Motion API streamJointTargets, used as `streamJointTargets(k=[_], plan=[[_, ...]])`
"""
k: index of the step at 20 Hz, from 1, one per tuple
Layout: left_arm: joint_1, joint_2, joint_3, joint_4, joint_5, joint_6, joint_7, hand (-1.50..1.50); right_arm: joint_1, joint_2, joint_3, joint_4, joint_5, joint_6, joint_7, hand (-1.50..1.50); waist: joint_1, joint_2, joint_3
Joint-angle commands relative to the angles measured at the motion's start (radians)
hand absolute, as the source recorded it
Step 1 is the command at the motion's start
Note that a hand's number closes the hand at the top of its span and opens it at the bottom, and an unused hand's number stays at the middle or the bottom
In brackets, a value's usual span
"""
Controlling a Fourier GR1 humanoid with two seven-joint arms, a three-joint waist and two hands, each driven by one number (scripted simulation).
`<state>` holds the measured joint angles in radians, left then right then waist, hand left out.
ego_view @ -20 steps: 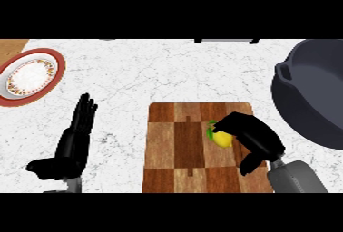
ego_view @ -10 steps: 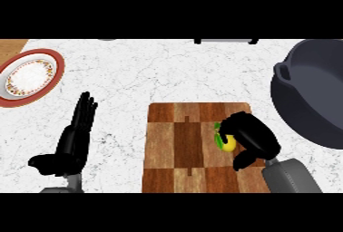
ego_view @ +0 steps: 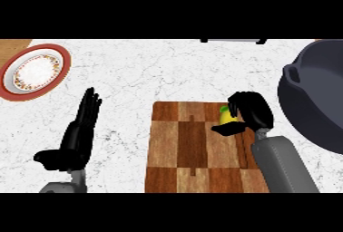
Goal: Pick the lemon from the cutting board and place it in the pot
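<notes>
The yellow lemon (ego_view: 226, 116) shows only partly, at the upper right part of the wooden cutting board (ego_view: 191, 149). My right hand (ego_view: 250, 111) is curled round it, with fingers over its top and the thumb below it. The dark grey pot (ego_view: 320, 99) stands at the right edge, a short way right of that hand. My left hand (ego_view: 77, 136) rests open on the counter left of the board, fingers straight and pointing away.
A red-rimmed plate (ego_view: 35, 70) with a patterned white middle lies at the upper left. A dark object (ego_view: 231, 41) shows at the top edge. The white marbled counter (ego_view: 147, 72) spreads between plate, board and pot.
My right hand has closed round the lemon and shifted up the board, toward the pot. The whole view has shifted a little. The left hand stays as it was.
</notes>
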<state>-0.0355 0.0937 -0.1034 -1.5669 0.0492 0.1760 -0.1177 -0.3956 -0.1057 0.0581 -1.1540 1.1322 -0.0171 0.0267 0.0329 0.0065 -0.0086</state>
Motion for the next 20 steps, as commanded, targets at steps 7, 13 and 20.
streamJointTargets(k=[7, 13, 20], plan=[[0.031, -0.002, -0.001, -0.022, -0.005, 0.0, -0.004, 0.0, -0.395, 0.104, -0.04, 0.14, 0.171, -0.141, 0.526, 1.5, -0.001, -0.003, 0.008], [0.013, -0.033, -0.001, 0.025, -0.016, 0.02, -0.022, 0.0, -0.512, 0.105, 0.047, 0.105, 0.288, -0.069, 0.771, 1.5, -0.021, -0.006, 0.008], [0.033, -0.036, -0.011, -0.002, -0.035, 0.022, -0.009, 0.0, -0.481, 0.038, -0.014, 0.05, 0.336, -0.078, 0.84, 1.5, -0.028, -0.007, 0.008]])
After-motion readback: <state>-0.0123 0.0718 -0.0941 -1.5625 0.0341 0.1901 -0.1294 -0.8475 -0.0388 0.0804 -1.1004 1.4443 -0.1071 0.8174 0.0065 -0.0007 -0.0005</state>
